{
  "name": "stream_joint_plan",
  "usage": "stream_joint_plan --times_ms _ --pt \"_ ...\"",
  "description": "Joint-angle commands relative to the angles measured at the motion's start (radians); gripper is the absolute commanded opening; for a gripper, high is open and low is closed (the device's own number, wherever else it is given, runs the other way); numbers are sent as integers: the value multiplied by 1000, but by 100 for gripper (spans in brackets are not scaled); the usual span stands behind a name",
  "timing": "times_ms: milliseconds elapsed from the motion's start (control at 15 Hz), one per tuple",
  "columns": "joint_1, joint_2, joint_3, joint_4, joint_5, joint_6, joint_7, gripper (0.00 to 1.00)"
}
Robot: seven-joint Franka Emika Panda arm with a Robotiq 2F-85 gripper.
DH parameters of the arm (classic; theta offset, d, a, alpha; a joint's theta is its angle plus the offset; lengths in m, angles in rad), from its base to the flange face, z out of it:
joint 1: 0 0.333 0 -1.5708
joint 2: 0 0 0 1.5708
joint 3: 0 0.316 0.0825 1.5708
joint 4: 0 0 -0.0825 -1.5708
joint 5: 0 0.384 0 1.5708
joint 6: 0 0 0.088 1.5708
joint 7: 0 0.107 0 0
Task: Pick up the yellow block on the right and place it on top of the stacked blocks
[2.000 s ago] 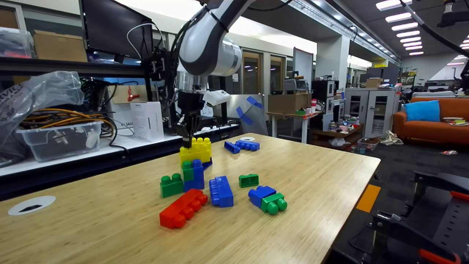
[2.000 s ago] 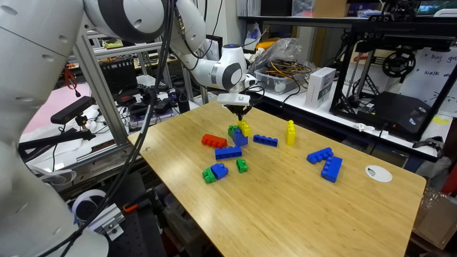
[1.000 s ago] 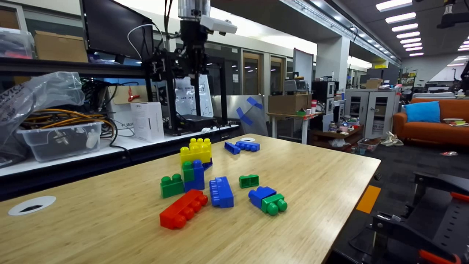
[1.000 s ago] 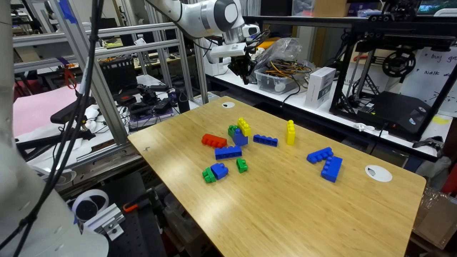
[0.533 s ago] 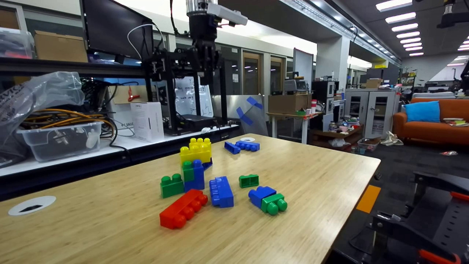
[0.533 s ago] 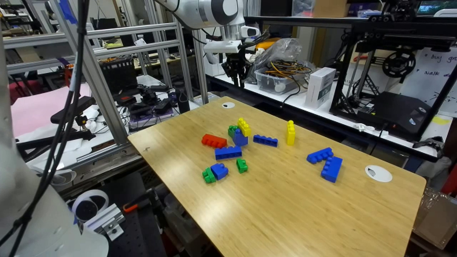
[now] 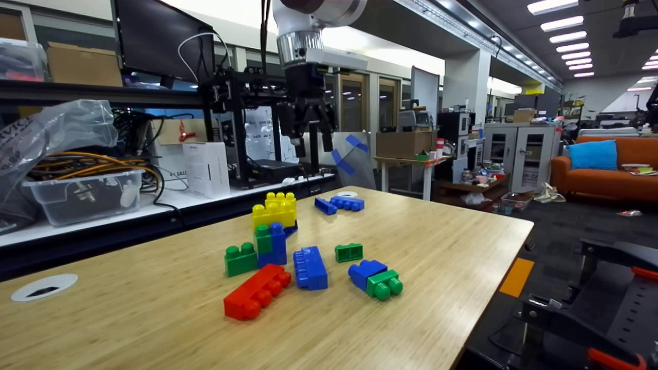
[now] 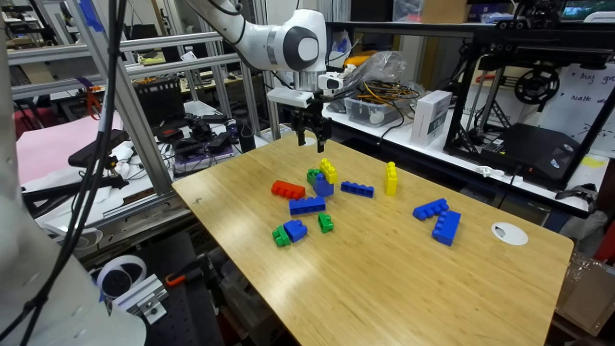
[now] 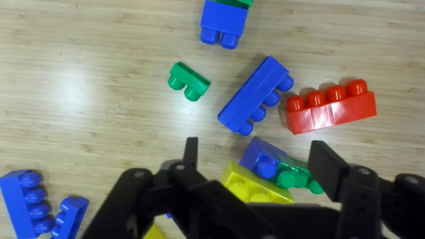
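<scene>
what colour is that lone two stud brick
Green; the lone brick shows best in the wrist view.

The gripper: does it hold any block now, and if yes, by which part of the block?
Nothing is held: in both exterior views the gripper hangs open above the table, its fingers spread apart and no block touching them.

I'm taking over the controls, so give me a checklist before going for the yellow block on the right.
1. Claw open: ok, jaws apart.
2. Claw free of any block: ok.
3. Claw lined up with the yellow block on the right: not ok; the wrist view shows just a sliver, not between the jaws.
4. That block apart from the stacked blocks: ok, visible gap.
5. Top yellow brick studs up: ok.
6. That brick pressed fully down: cannot tell.
</scene>
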Motion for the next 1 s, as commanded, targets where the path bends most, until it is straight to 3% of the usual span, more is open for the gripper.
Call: stream_joint_plan --times_ms 0,467,533,933 --pt "-24 -33 2 -109 10 148 30 100" --pt "-40 -72 -8 -286 -4 365 30 100" --pt "-36 -32 -8 -221 -2 307 28 100" --pt "-36 -52 -7 -256 -2 339 28 100"
